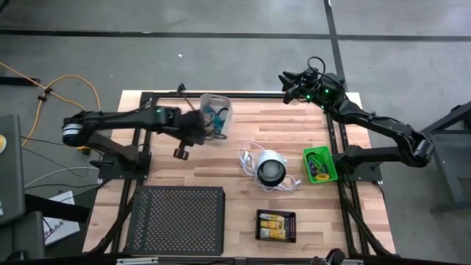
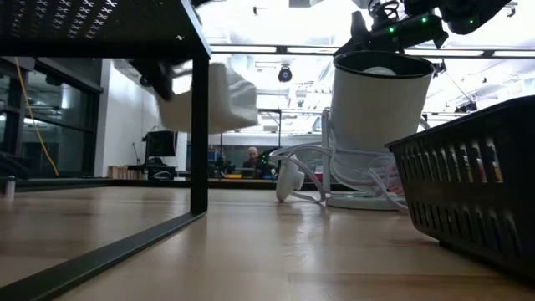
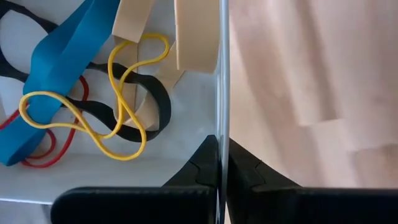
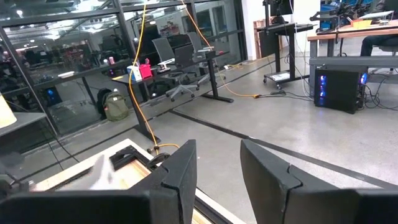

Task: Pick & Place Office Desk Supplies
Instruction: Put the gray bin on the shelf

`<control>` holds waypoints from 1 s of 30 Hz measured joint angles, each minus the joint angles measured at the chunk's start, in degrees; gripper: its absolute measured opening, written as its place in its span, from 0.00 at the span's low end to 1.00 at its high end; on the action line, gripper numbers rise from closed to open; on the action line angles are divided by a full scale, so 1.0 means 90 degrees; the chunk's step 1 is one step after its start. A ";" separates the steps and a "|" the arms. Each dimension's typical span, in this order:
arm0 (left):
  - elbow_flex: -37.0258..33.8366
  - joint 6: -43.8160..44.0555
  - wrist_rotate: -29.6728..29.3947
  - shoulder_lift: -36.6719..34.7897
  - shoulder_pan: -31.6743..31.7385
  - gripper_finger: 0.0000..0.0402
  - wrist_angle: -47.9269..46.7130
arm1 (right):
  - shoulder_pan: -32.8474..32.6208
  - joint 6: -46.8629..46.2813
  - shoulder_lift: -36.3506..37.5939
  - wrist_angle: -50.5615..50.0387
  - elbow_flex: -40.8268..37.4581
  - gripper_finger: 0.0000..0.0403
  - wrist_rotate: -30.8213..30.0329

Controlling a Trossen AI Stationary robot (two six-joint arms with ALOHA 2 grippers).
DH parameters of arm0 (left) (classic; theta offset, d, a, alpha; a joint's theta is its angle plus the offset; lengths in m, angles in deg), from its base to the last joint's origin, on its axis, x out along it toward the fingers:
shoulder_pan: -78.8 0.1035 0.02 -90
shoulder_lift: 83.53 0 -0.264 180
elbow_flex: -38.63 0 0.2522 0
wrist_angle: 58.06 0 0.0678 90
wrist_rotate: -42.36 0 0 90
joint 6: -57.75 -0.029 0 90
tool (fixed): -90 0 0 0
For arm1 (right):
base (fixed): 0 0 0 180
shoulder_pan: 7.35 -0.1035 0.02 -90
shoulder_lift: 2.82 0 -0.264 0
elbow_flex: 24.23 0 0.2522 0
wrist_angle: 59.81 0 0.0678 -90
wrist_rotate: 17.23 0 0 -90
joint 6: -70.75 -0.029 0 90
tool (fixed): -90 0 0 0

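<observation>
Two dark arms over the pale wooden counter (image 1: 221, 165). Left hand (image 1: 197, 126) pinches the thin wall of a clear plastic tray (image 1: 215, 115), fingers (image 3: 205, 163) pressed together on its edge; the tray is lifted off the counter and tilted, toward the far middle of the top.

Inside the clear tray, seen from the left wrist: a wide blue rubber band (image 3: 59, 59), a thin yellow loop (image 3: 118, 93), a thin red loop (image 3: 43, 158), a black band (image 3: 152, 102) and flat tan bands (image 3: 193, 31), all lying tangled against the tray's white floor.

Right hand (image 1: 294, 82) hangs past the far right corner of the counter, fingers (image 4: 183, 171) spread, nothing between them, pointing out toward the room.

On the counter, well apart from the lifted tray: a small green tray (image 1: 320, 163) near the right edge holding small mixed items; a black tray (image 1: 276, 225) at the near side with yellow-and-white packs (image 1: 274, 221); a round white-and-black object (image 1: 271, 171) with a white cord (image 1: 246, 157) in the middle; a black perforated metal stand (image 1: 176, 219) near left.

A person sits far back in the room in the low view.
</observation>
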 joint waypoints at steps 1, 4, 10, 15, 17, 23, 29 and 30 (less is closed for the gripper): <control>0.0015 0.0220 0.0002 -0.0150 -0.0117 0.00 -0.0171 | 0.0000 0.0000 0.0000 0.0000 0.0000 0.28 0.0000; 0.0182 0.0922 -0.0143 -0.0491 -0.0549 0.00 -0.0798 | -0.0002 0.0000 0.0000 0.0000 0.0000 0.28 0.0001; 0.0872 0.2649 -0.0495 -0.0715 -0.1652 0.00 -0.2247 | -0.0001 0.0000 0.0000 0.0000 0.0000 0.28 0.0002; 0.1323 0.4159 -0.0495 -0.0722 -0.2704 0.00 -0.3070 | -0.0002 0.0000 0.0000 0.0000 0.0000 0.28 0.0000; 0.1377 0.4685 -0.0495 -0.0722 -0.3195 0.00 -0.3267 | 0.0000 0.0000 0.0000 0.0000 0.0000 0.28 0.0001; 0.1383 0.6725 -0.0704 -0.0722 -0.5081 0.00 -0.3731 | 0.0000 0.0000 0.0000 0.0000 0.0000 0.28 0.0000; 0.1390 0.8732 -0.0905 -0.0722 -0.7037 0.00 -0.3733 | -0.0001 0.0000 0.0000 0.0000 0.0000 0.28 0.0001; 0.1396 0.9053 -0.0896 -0.0722 -0.7296 0.00 -0.3733 | -0.0002 0.0000 0.0000 0.0000 0.0000 0.28 0.0000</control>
